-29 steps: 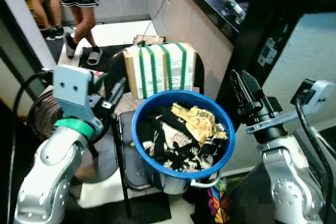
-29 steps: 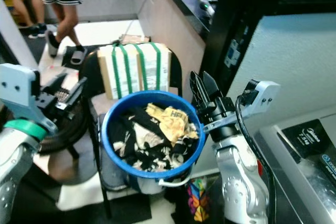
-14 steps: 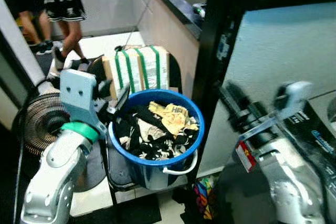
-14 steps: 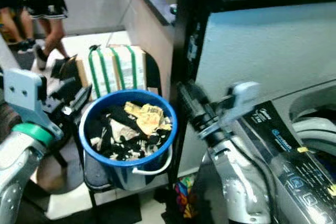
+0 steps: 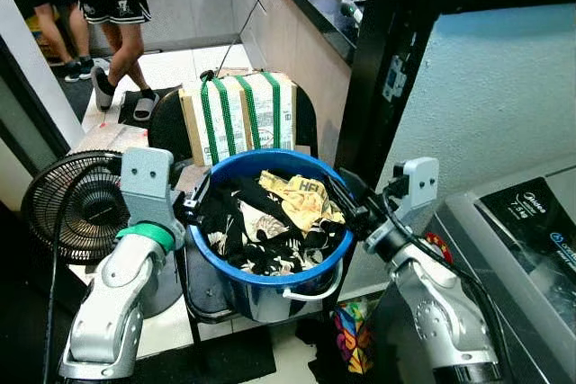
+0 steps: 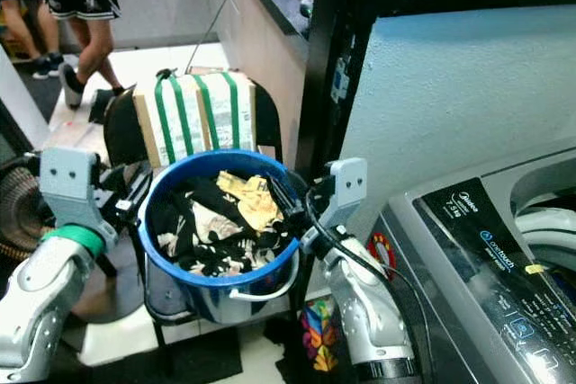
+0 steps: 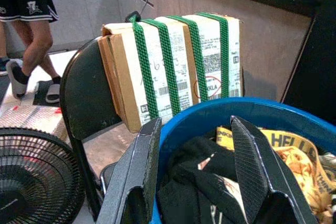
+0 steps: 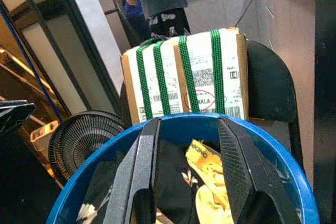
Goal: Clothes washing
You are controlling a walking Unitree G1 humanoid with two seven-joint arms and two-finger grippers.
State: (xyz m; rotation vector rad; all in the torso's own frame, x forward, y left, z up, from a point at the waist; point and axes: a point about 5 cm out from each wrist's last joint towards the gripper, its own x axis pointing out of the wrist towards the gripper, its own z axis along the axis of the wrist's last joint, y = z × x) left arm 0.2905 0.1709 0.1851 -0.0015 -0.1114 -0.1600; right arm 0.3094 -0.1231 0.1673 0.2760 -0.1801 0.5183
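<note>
Now both grippers, left (image 7: 197,169) and right (image 8: 184,174), spread, apparently straddling bucket (image 5: 270,278) rim (clothes inside).

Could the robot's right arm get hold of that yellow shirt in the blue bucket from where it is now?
Probably yes. The right gripper hangs open at the rim of the blue bucket, and the yellow shirt lies on top of the dark clothes close by, with nothing covering it.

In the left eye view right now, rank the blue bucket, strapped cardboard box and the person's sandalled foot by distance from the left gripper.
1. Blue bucket: its rim sits at the left gripper.
2. Strapped cardboard box: behind the bucket, on the chair.
3. Person's sandalled foot: on the floor beyond the chair.
</note>
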